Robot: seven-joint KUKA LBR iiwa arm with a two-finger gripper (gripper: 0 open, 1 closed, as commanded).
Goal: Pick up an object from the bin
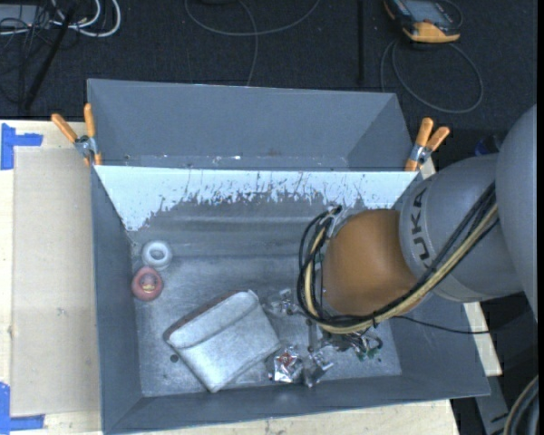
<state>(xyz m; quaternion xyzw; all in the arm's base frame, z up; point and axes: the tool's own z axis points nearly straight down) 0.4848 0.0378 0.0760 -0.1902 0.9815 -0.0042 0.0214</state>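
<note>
Grey bin [245,134], near-right floor: the pincer [315,359] sits low under the arm's orange cover [367,261], apparently placed for a grasp, though how open it is cannot be told. A crumpled shiny scrap [285,363] lies just left of it, then a pale pouch [225,338], with a white ring [156,255] and a reddish ring [147,284] farther left.

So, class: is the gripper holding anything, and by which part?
It cannot be told. The gripper sits low beside a small crumpled shiny thing, but no hold on it shows.

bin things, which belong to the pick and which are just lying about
In play: gripper, low at the front of the bin; small crinkled silver thing beside it.
Lying about: grey flat pad; white ring; pink ring.
</note>
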